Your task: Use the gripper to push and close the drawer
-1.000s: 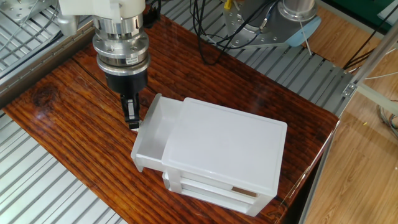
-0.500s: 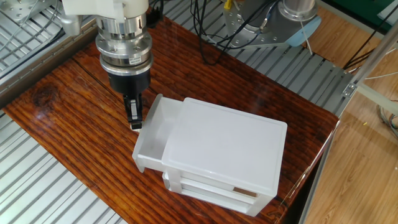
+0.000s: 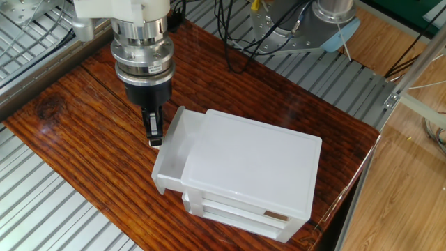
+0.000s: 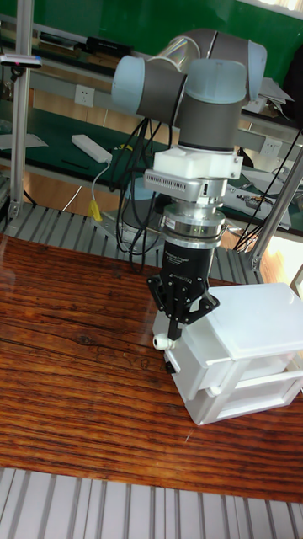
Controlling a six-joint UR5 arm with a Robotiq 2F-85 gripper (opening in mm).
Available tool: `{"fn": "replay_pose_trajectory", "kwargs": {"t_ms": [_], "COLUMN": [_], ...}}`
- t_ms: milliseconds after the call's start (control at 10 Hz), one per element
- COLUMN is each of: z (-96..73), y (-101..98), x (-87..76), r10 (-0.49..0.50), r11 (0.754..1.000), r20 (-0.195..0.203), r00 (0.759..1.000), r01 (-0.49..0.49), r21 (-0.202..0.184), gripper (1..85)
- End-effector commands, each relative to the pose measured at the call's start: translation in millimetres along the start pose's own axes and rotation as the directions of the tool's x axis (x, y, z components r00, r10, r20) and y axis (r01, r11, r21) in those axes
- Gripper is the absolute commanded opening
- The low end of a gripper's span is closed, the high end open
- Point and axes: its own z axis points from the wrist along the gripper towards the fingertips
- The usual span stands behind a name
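Observation:
The drawer (image 3: 172, 150) is the top tray of a small white cabinet (image 3: 251, 164) and sticks out to the left, partly open. My gripper (image 3: 155, 137) hangs under the ribbed silver-and-black wrist with its black fingers together, shut on nothing. Its tip is against the outer face of the drawer front. In the tall fixed view the gripper (image 4: 174, 331) points down just above the round white knob (image 4: 158, 342), at the front of the drawer (image 4: 195, 355).
The cabinet stands on a dark wooden board (image 3: 77, 132) ringed by ribbed metal decking (image 3: 49, 209). The grey-blue robot base (image 3: 327, 21) with black cables is behind the board. One lower drawer sits flush in the cabinet.
My gripper has moved a little to the right, and the drawer front has slid the same way, slightly further into the cabinet.

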Motion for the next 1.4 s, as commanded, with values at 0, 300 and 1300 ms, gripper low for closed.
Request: {"fn": "replay_pose_trajectory", "kwargs": {"t_ms": [0, 300, 1300], "z": [-1.1, -1.7, -1.4], "y": [4.9, 5.9, 15.5], "x": [4.8, 12.3, 36.5], "r10": [0.007, 0.005, 0.007], "r11": [1.000, 1.000, 1.000], "r20": [-0.005, -0.002, 0.002], "r00": [1.000, 1.000, 1.000], "r01": [-0.007, -0.005, -0.007], "r21": [-0.014, -0.008, -0.020], "gripper": [1.0, 1.0, 1.0]}}
